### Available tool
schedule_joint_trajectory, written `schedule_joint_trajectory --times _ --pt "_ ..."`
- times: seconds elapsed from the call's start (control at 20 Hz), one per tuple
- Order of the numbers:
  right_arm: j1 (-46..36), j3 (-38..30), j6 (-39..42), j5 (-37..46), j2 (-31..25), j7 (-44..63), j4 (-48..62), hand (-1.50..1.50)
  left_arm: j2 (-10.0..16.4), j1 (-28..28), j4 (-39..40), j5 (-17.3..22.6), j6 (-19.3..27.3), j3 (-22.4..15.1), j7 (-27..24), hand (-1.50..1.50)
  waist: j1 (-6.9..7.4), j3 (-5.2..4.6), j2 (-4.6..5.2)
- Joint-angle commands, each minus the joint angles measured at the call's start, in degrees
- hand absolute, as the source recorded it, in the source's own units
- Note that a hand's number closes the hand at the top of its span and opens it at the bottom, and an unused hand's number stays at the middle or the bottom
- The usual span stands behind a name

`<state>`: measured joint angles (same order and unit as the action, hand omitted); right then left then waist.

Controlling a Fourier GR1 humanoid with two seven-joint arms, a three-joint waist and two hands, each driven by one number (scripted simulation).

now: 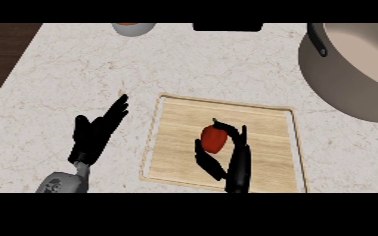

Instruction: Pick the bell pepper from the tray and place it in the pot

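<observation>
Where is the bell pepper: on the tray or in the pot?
Not in the pot. The bell pepper shows over the tray, right robot hand curled round it; the pot stands apart.

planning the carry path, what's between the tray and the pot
Nothing: in the head view, only bare counter lies between tray and pot.

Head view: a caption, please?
Right hand curled round the bell pepper at the wooden tray; pot at right, left hand open.
</observation>
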<state>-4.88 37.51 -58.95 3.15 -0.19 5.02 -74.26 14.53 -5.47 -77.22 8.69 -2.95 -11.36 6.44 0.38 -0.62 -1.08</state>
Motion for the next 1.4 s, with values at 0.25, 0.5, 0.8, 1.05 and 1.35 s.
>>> schedule_joint_trajectory --times 0.25,0.5,0.8,1.05,1.35 --pt "1.36 -8.89 14.52 -18.32 -7.94 -18.05 2.10 1.50 -0.98 1.52 -1.65 -0.62 0.60 0.79 0.19 0.00 -0.13 0.79 1.17" --pt "2.80 -9.36 27.14 -18.52 -26.37 -18.56 -1.30 1.50 -0.95 0.56 -0.81 -1.00 1.13 0.76 0.26 0.00 -2.37 1.36 1.38" --pt "2.79 -19.09 41.87 -24.20 -40.43 -26.83 1.03 1.50 -0.64 1.64 -0.19 -0.43 1.49 2.05 -0.48 0.00 -3.64 1.50 1.51" --pt "2.58 -27.58 55.79 -30.17 -49.78 -35.08 7.60 1.50 -0.34 1.55 -0.95 -0.37 0.80 1.84 -0.66 0.00 -3.17 1.63 1.65" --pt "1.60 -36.04 70.60 -32.72 -60.63 -46.71 21.31 1.50 -1.56 0.49 -1.21 0.05 0.41 1.04 0.18 0.00 -1.10 1.47 2.09"
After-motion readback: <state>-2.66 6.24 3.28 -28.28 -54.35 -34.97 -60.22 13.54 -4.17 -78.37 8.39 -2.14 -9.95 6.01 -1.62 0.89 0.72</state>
